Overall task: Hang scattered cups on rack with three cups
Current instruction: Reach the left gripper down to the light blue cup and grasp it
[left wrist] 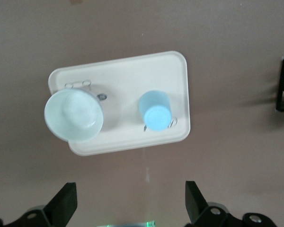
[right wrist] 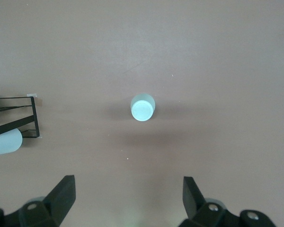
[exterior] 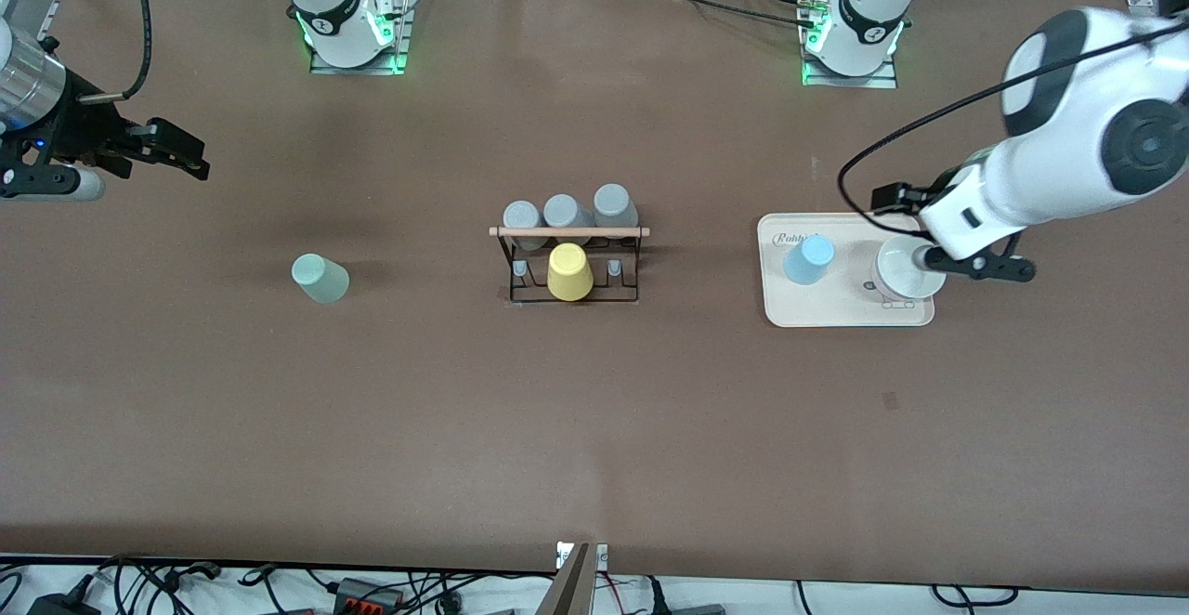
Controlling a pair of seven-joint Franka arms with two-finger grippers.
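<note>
Currently both grippers hover with fingers spread: right gripper (exterior: 176, 155) at the frame's upper left, above the mint-green cup (exterior: 320, 279); left gripper (exterior: 975, 267) beside the light blue cup (exterior: 809, 259). Each should descend squarely before carrying to the rack (exterior: 570, 262).

You saw a matt brown table (exterior: 594, 429), smooth, with no glare. The rack (exterior: 568, 267) was thin black wire, its top rod (exterior: 568, 231) pale bare wood. The mint-green cup (exterior: 320, 279) and the light blue cup (exterior: 808, 259) looked like smooth matt plastic, as did the yellow cup (exterior: 569, 272) and the grey cups (exterior: 565, 214). The beige tray (exterior: 841, 313) looked smooth, faintly satin. The arm shells looked glossy white plastic.
</note>
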